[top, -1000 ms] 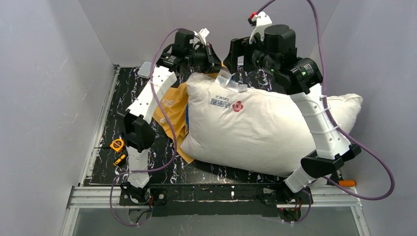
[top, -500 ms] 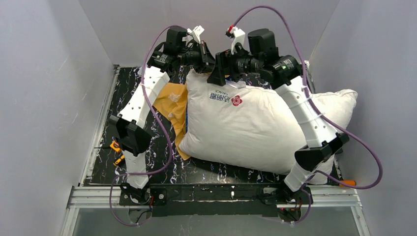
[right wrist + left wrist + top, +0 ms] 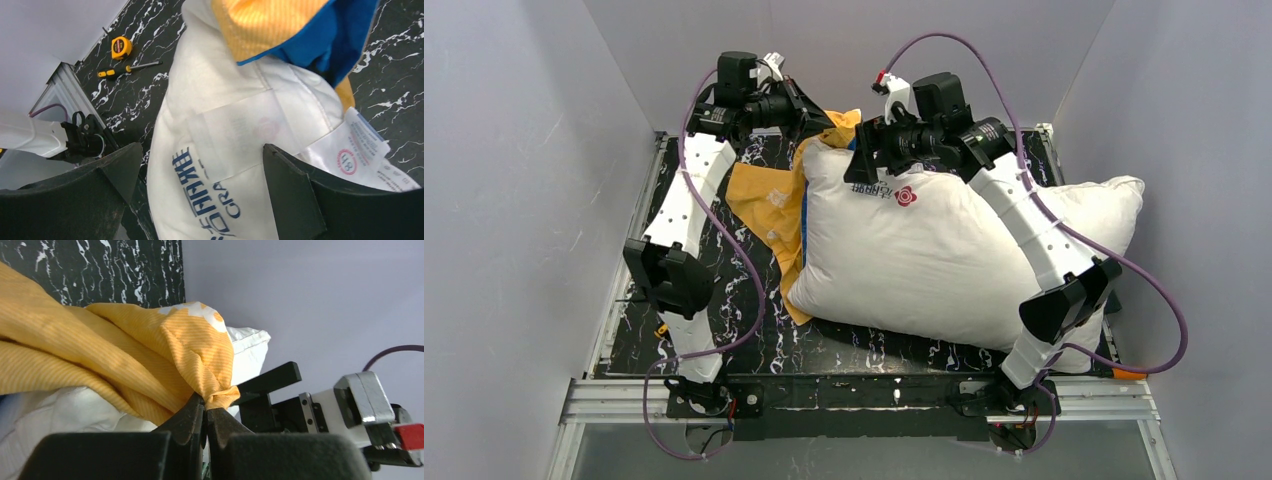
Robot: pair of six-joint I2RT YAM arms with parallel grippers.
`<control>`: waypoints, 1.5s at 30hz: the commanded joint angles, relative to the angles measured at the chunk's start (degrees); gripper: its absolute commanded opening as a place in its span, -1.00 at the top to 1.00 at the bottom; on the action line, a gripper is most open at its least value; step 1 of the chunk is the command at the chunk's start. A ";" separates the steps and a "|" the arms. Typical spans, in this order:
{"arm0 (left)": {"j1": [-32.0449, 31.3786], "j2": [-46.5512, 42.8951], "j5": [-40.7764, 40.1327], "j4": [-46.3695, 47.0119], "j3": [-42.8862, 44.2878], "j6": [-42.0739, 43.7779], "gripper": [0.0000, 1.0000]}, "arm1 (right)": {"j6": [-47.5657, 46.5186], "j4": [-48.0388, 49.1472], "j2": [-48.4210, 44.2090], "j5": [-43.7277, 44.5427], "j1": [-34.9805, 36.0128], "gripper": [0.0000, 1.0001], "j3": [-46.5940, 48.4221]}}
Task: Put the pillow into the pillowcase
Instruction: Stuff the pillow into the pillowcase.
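Observation:
The big white pillow (image 3: pixel 954 255) lies across the black marbled table, with blue print and a red logo near its far left corner. The pillowcase (image 3: pixel 769 205) lies bunched at the pillow's left end, orange-yellow side out with a strip of blue. My left gripper (image 3: pixel 829 118) is shut on a pinch of the pillowcase's orange edge (image 3: pixel 220 390), lifted above the pillow's far left corner. My right gripper (image 3: pixel 862 163) is open just above that pillow corner (image 3: pixel 220 165), its fingers on either side of the printed fabric. The Mickey face is hidden.
A yellow tape measure (image 3: pixel 121 46) and a yellow-handled screwdriver (image 3: pixel 122 69) lie on the table at its left edge. An orange-handled tool (image 3: pixel 1129 373) lies at the near right corner. Grey walls close in on the left, back and right.
My left gripper has pulled the pillowcase's orange edge up and to the left. My right gripper has moved left and down onto the pillow's far left corner.

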 commanded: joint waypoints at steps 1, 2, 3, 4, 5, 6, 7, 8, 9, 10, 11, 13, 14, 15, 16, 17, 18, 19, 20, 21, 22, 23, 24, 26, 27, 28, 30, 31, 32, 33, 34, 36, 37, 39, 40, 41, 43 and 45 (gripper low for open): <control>0.65 -6.36 6.23 1.73 3.22 -6.15 1.00 | -0.46 3.47 0.51 1.35 -1.08 -0.96 3.54; 0.82 -6.78 6.73 2.54 2.76 -7.45 1.00 | -0.63 3.34 0.70 1.55 -1.31 -0.96 3.92; 0.99 -7.32 7.23 3.48 2.14 -8.83 1.00 | -0.75 3.22 0.97 1.64 -1.62 -0.96 4.21; 1.28 -7.99 7.48 4.27 1.47 -10.39 1.00 | -0.89 3.36 1.09 1.67 -2.00 -0.96 4.36; 1.68 -8.80 7.52 4.70 0.71 -11.41 1.00 | -1.01 3.49 1.24 1.56 -2.40 -0.96 4.39; 1.96 -9.43 7.53 5.10 0.31 -12.30 1.00 | -1.16 3.57 1.55 1.03 -2.81 -0.96 4.51; 2.29 -9.98 7.59 5.44 0.03 -13.02 1.00 | -1.35 3.44 2.10 0.13 -3.22 -0.96 4.75; 2.53 -10.48 7.69 5.91 -0.36 -13.81 1.00 | -1.67 2.93 2.73 -1.25 -3.47 -0.96 5.15; 2.83 -10.98 7.84 6.74 -0.65 -14.70 1.00 | -2.30 2.10 3.55 -2.85 -3.54 -0.96 5.81; 3.00 -11.40 7.98 7.21 -1.07 -15.80 1.00 | -2.65 1.23 4.33 -4.96 -3.54 -0.96 6.37; 3.25 -11.91 8.11 8.30 -1.71 -17.01 1.00 | -2.91 0.59 4.98 -7.37 -3.54 -0.96 6.42; 3.63 -12.60 8.23 10.56 -2.84 -19.37 1.00 | -3.23 0.04 5.67 -12.04 -3.47 -0.96 5.68; 3.82 -12.86 8.23 11.45 -3.19 -20.23 1.00 | -3.12 0.34 5.60 -13.78 -3.46 -0.96 4.67; 3.80 -13.01 8.20 12.01 -3.34 -20.91 1.00 | -2.78 0.68 5.54 -14.47 -3.46 -0.96 3.57; 3.94 -12.99 8.34 12.39 -3.45 -21.44 1.00 | -2.62 1.40 5.33 -14.83 -3.46 -0.96 2.01; 3.97 -12.89 8.63 12.49 -3.46 -21.68 1.00 | -2.62 2.05 5.20 -14.46 -3.46 -0.96 0.43; 3.97 -12.99 8.86 12.45 -3.47 -21.73 1.00 | -2.76 3.03 5.15 -13.81 -3.46 -0.96 -1.16; 4.01 -13.07 9.07 12.06 -3.54 -21.73 1.00 | -2.66 4.69 5.09 -12.86 -3.46 -0.96 -2.88; 4.05 -13.25 9.17 11.91 -3.93 -21.69 1.00 | -2.51 6.46 5.19 -11.77 -3.46 -0.96 -4.46; 4.11 -13.51 9.30 12.14 -4.33 -21.83 1.00 | -2.33 8.45 5.62 -11.03 -3.46 -0.96 -5.46; 4.14 -13.77 9.44 12.49 -5.20 -22.08 1.00 | -2.28 9.89 6.54 -10.52 -3.53 -0.96 -5.64; 4.21 -14.08 9.58 12.76 -5.67 -22.30 1.00 | -2.23 11.54 8.21 -10.66 -3.54 -0.96 -5.31; 4.27 -14.29 9.69 12.91 -6.07 -22.34 1.00 | -1.93 12.39 9.86 -11.31 -3.54 -0.96 -4.14; 4.57 -14.61 9.81 12.68 -6.42 -22.26 1.00 | -1.45 12.49 13.06 -13.50 -3.50 -0.94 -1.32; 4.85 -14.71 9.83 12.86 -6.52 -22.26 1.00 | -1.22 12.34 14.34 -15.31 -3.46 -0.83 0.09; 5.22 -14.73 9.81 13.05 -6.47 -22.26 1.00 | -1.17 11.47 15.43 -16.44 -3.52 -0.62 1.58; 6.28 -14.59 9.73 13.29 -6.01 -22.01 1.00 | -2.18 7.87 17.31 -18.99 -3.69 0.30 4.96; 7.02 -14.40 9.60 13.06 -5.63 -21.62 1.00 | -3.39 5.02 17.97 -19.12 -3.74 0.94 6.95; 7.79 -14.18 9.30 12.62 -5.11 -21.15 1.00 | -3.86 3.20 17.74 -18.51 -3.72 0.97 8.11; 8.63 -14.00 9.02 12.21 -4.58 -20.56 1.00 | -3.70 2.62 16.85 -17.61 -3.79 0.97 8.29; 9.39 -13.62 8.64 11.45 -3.83 -19.63 1.00 | -3.63 1.84 15.60 -16.36 -3.99 0.97 8.64; 10.97 -12.67 7.07 8.54 -1.41 -16.45 1.00 | -3.00 0.29 12.70 -14.35 -4.99 0.97 9.83; 11.77 -12.10 5.33 5.44 0.97 -13.35 1.00 | -2.42 -0.66 11.21 -13.12 -5.88 0.97 10.90; 12.35 -10.53 1.70 0.05 5.23 -7.57 1.00 | -0.96 -1.99 8.02 -9.77 -7.66 0.97 12.68; 12.48 -9.75 -0.59 -2.85 7.33 -5.51 1.00 | -0.17 -2.37 6.09 -7.67 -8.60 0.97 13.48; 12.49 -8.97 -2.80 -5.32 9.28 -3.05 1.00 | 0.59 -2.40 3.82 -5.71 -9.55 0.97 13.96; 12.50 -7.49 -6.26 -8.33 12.48 -0.18 1.00 | 1.50 -2.60 0.04 -0.44 -10.24 0.97 15.00; 12.49 -5.76 -8.03 -9.78 15.75 2.28 1.00 | 1.77 -3.06 -2.83 5.02 -10.44 0.97 16.44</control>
